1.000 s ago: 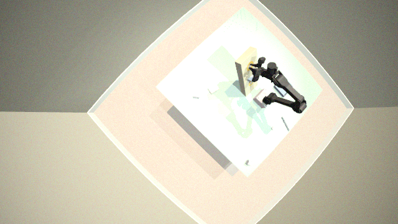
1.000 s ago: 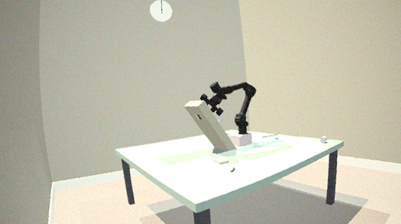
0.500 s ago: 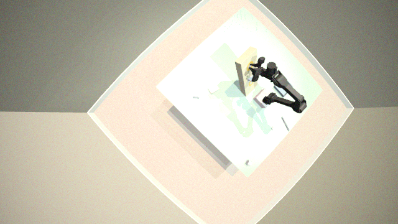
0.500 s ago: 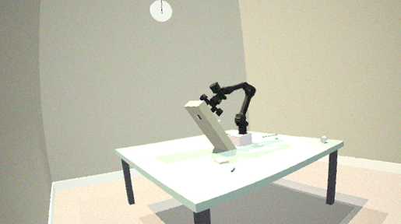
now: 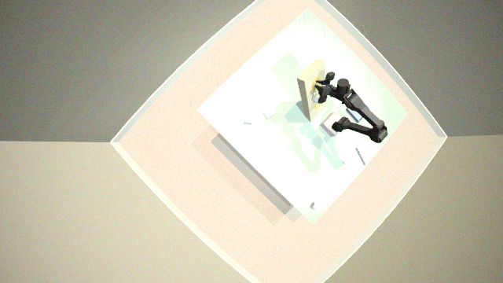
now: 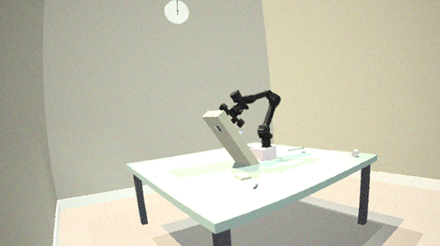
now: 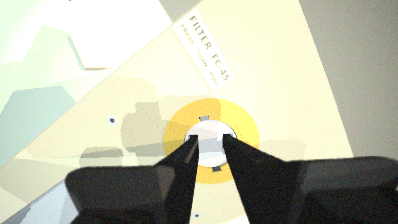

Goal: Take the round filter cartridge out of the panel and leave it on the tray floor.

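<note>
The round filter cartridge (image 7: 212,131) is a white disc set in a yellow ring (image 7: 242,125) on the face of the tilted cream service panel (image 7: 280,90) (image 5: 304,92) (image 6: 228,141). A label (image 7: 204,50) reading "FILTER FC-45" sits above the ring. My gripper (image 7: 210,138) (image 5: 316,93) (image 6: 233,118) presses against the panel face. Its two dark fingers stand close together with their tips at the cartridge's face, and the white middle of the cartridge sits between them. The slots themselves are visible above and below the fingertips. The cartridge sits in the panel.
The panel stands on a white table (image 5: 244,98) (image 6: 201,198) with pale green patches (image 5: 314,145). A pinkish block (image 5: 328,123) (image 6: 264,152) sits at the arm's base. A small tan block (image 6: 242,177), a white ball (image 6: 355,152) and thin dark bits (image 5: 360,156) lie about.
</note>
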`<state>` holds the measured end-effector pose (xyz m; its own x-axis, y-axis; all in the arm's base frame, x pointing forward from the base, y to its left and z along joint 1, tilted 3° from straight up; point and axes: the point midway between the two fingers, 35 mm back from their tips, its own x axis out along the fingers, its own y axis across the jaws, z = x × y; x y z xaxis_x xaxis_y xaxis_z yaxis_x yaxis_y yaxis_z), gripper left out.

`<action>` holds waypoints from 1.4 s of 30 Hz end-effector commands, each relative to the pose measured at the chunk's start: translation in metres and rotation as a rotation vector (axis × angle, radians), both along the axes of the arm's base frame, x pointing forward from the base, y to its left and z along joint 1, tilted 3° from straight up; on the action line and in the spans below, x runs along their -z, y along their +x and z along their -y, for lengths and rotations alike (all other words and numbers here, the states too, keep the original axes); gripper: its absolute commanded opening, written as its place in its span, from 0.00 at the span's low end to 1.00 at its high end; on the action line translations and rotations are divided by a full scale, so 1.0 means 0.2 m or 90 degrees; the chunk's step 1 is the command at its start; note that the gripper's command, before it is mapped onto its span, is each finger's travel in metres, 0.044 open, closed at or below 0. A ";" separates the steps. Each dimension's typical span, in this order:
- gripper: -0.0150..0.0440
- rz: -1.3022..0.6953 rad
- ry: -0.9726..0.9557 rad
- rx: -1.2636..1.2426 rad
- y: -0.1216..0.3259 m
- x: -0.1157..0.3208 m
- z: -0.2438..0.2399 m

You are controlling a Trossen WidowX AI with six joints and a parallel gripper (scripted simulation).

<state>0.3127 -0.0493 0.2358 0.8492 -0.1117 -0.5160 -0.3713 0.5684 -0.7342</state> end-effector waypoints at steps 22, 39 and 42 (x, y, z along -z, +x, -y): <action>0.25 0.022 0.181 0.112 0.03 0.02 0.01; 0.25 0.065 0.500 0.307 0.03 0.02 0.01; 0.25 0.073 0.557 0.342 0.03 0.02 0.01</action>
<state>0.3136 -0.0495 0.2349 0.8488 -0.1134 -0.5165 0.0816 0.9931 -0.0841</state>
